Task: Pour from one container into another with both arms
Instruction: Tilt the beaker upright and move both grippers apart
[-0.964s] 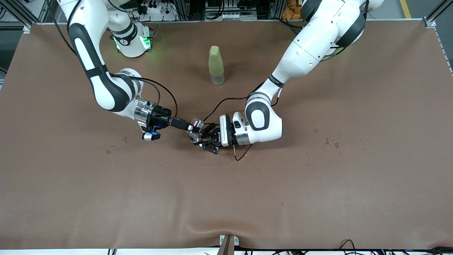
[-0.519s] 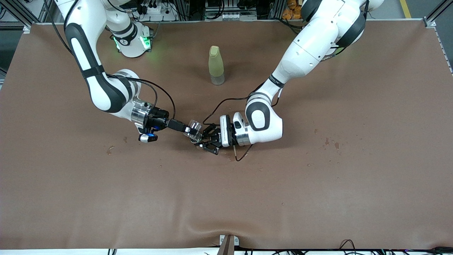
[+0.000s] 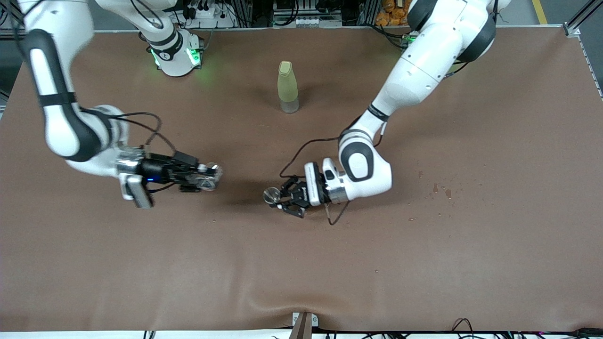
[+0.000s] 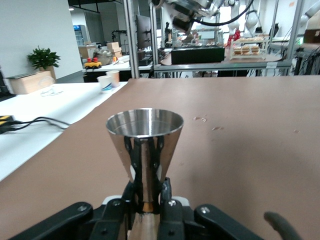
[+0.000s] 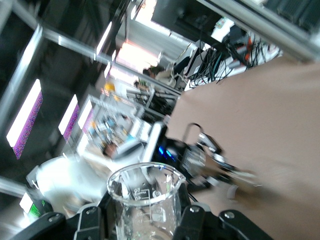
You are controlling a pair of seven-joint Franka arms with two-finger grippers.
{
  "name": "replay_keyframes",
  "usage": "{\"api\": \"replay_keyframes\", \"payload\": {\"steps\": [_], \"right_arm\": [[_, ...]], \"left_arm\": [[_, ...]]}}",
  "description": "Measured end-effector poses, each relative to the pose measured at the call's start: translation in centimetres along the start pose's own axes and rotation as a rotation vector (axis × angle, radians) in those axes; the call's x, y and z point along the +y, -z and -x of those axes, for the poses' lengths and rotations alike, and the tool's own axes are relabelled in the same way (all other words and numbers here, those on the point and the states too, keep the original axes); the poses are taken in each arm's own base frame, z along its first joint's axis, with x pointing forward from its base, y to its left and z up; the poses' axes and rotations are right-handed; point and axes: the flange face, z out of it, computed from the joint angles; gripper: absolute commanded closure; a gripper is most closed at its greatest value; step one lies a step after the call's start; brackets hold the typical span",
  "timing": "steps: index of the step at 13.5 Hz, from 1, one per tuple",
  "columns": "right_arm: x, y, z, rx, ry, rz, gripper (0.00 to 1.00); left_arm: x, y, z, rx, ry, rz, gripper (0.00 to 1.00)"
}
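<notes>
My left gripper (image 3: 282,197) is shut on the stem of a steel cone-shaped jigger (image 3: 272,195), low over the middle of the table. In the left wrist view the jigger (image 4: 145,137) stands upright, mouth up, clamped between the fingers of the left gripper (image 4: 146,197). My right gripper (image 3: 207,178) is shut on a small clear glass beaker (image 3: 213,173), over the table toward the right arm's end and well apart from the jigger. The right wrist view shows the beaker (image 5: 146,197) with printed measuring marks, held in the right gripper (image 5: 146,220).
A tall yellow-green bottle (image 3: 288,87) with its cap on stands farther from the front camera than both grippers. Small wet spots (image 3: 440,189) mark the brown table cover (image 3: 424,263) toward the left arm's end, and another spot (image 3: 147,199) lies near the right gripper.
The right arm swung away from the jigger toward its own end of the table, carrying the beaker. The left gripper with the jigger shifted slightly toward the left arm's end.
</notes>
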Motion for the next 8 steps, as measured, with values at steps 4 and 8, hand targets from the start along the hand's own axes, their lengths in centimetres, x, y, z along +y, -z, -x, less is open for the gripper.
{"api": "replay_keyframes", "payload": {"steps": [4,8], "right_arm": [[4.2,9.4,1.9,-0.076,0.457,0.060,1.00],[11.0,19.0,7.1,-0.059,0.683,0.010,1.00]], "left_arm": [[-2.8,6.2,3.1,0.001,-0.048,0.065,1.00],[-3.2,14.2,6.5,0.007,-0.098,0.092,1.00]]}}
